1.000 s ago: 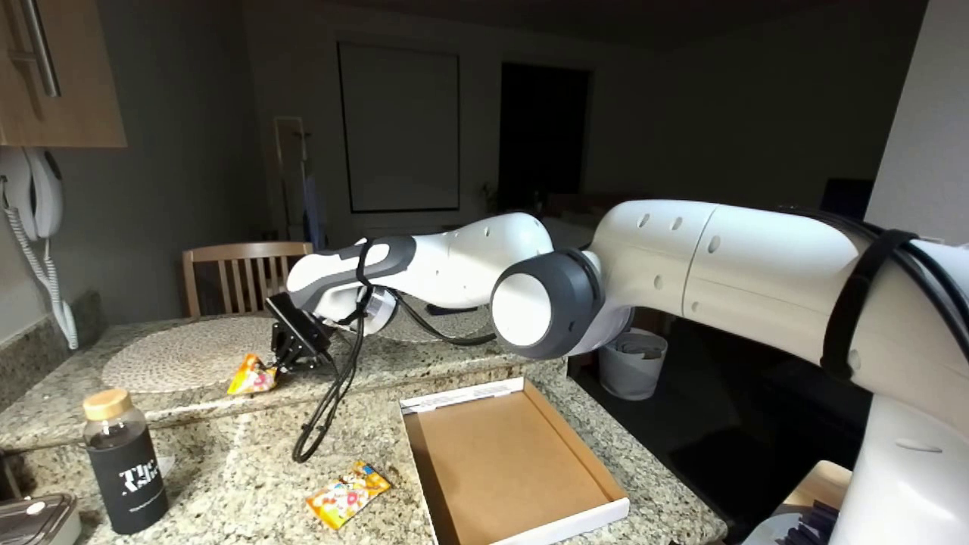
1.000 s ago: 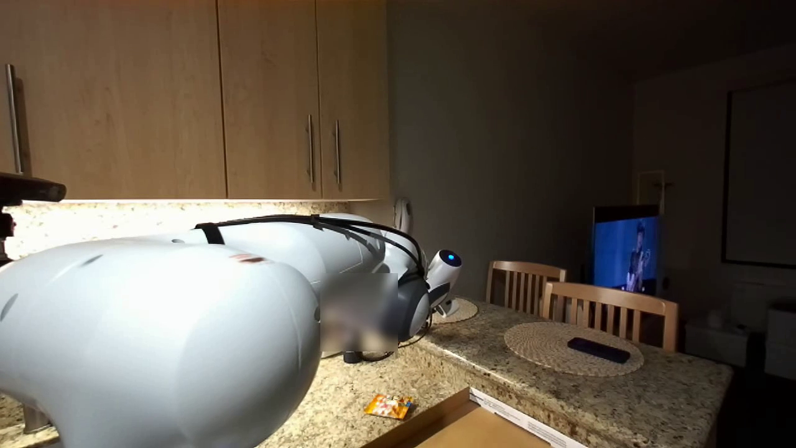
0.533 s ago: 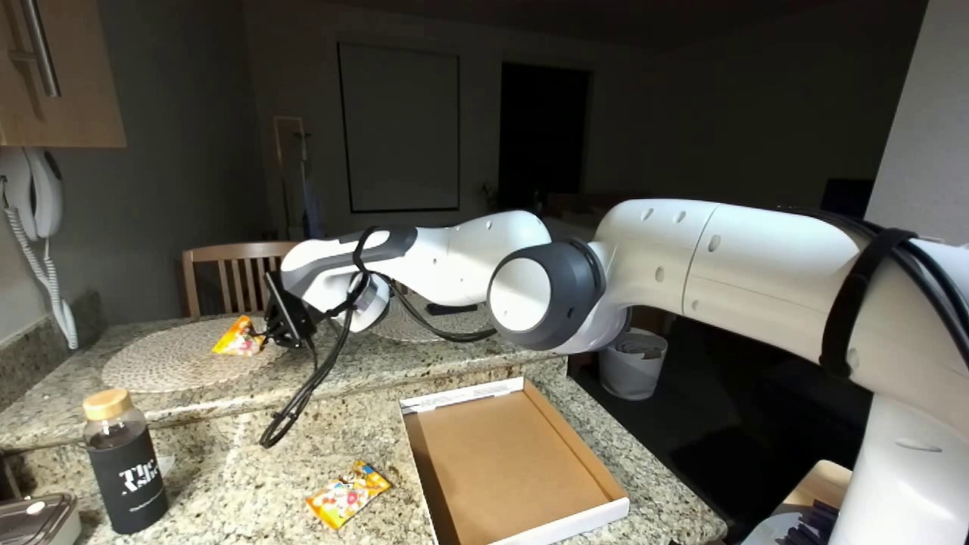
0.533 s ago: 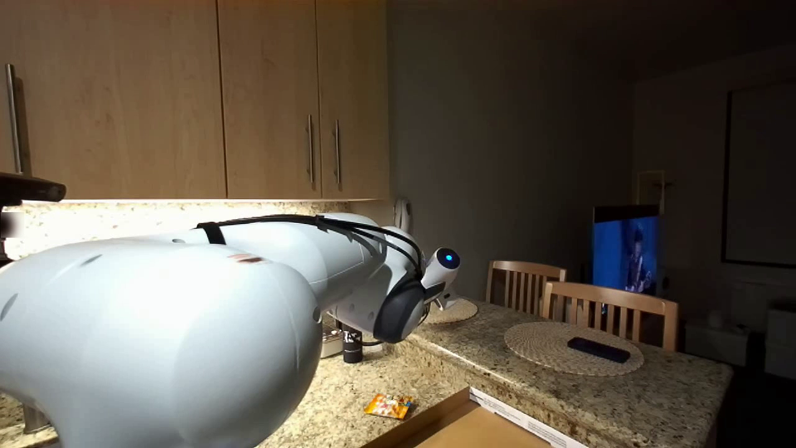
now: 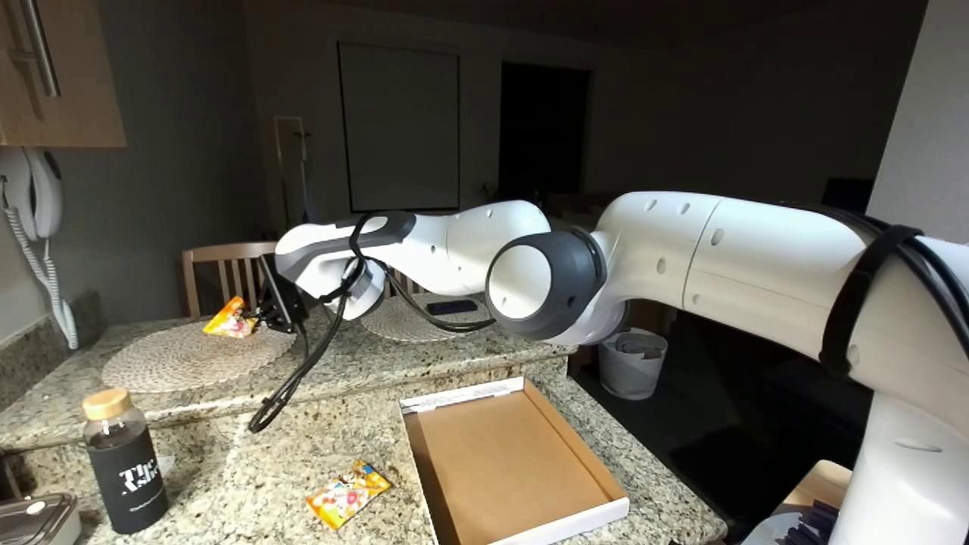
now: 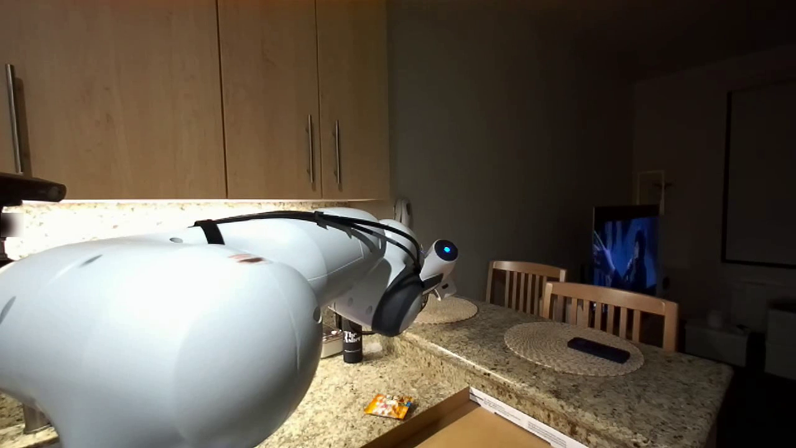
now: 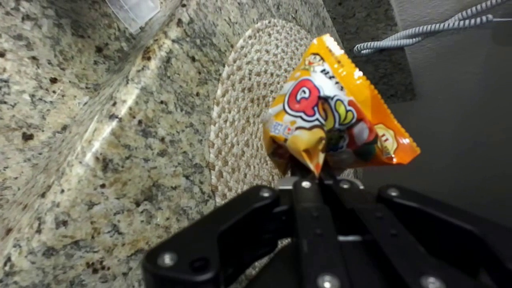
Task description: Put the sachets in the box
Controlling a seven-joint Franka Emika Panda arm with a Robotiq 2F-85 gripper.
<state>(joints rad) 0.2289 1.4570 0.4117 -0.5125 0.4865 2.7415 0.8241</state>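
Note:
My gripper (image 7: 318, 174) is shut on a yellow-orange sachet (image 7: 320, 108) in the wrist view, pinching its lower part so it stands out past the fingertips. In an exterior view the gripper (image 5: 259, 318) holds this sachet (image 5: 229, 318) up in the air over the raised counter's round placemat. A second sachet (image 5: 348, 496) lies flat on the lower counter, left of the box; it also shows in an exterior view (image 6: 389, 406). The box (image 5: 515, 454) is open, shallow, brown inside with white sides, and bare inside. Only its corner (image 6: 497, 429) shows in the other picture.
A dark bottle with wooden lid (image 5: 127, 469) stands at the left on the lower counter. A stone step (image 5: 341, 386) rises to the upper counter with round placemats (image 5: 182, 359) and a phone (image 5: 452, 306). A wall phone (image 5: 45, 197) hangs at the left.
In an exterior view my gripper and the held sachet have moved up and slightly left, from near the upper counter's front edge to above the placemat. The second sachet and the box stay put.

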